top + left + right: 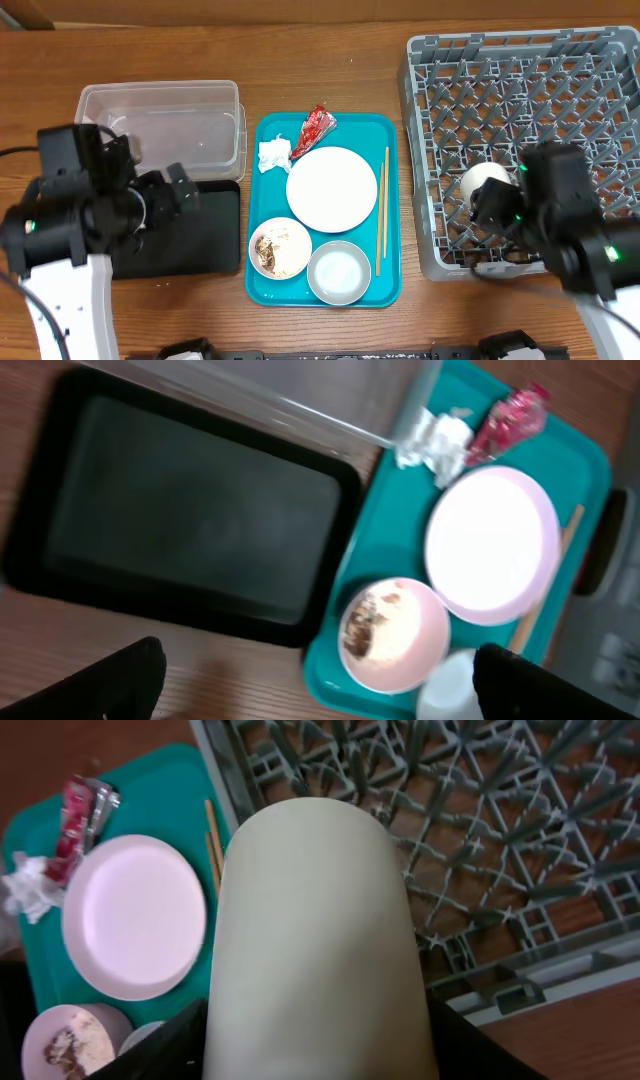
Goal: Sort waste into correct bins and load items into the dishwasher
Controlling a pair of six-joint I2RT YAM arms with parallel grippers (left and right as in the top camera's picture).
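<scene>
My right gripper (495, 205) is shut on a small white cup (485, 180) and holds it over the front left part of the grey dish rack (560, 90). The cup (315, 940) fills the right wrist view between the fingers (315, 1055). On the teal tray (390, 295) lie a white plate (331, 188), a white bowl with brown scraps and rice (280, 247), chopsticks (382, 210), a white tissue (273, 155) and a red wrapper (318, 124). My left gripper (185, 195) is open and empty above the black tray (215, 240), its fingers (320, 690) spread wide.
A clear plastic tub (160, 90) stands behind the black tray (190, 520). A second round white dish (339, 272) sits at the teal tray's front. The rack has upright pegs and latticed walls (520, 850). Bare wooden table lies in front.
</scene>
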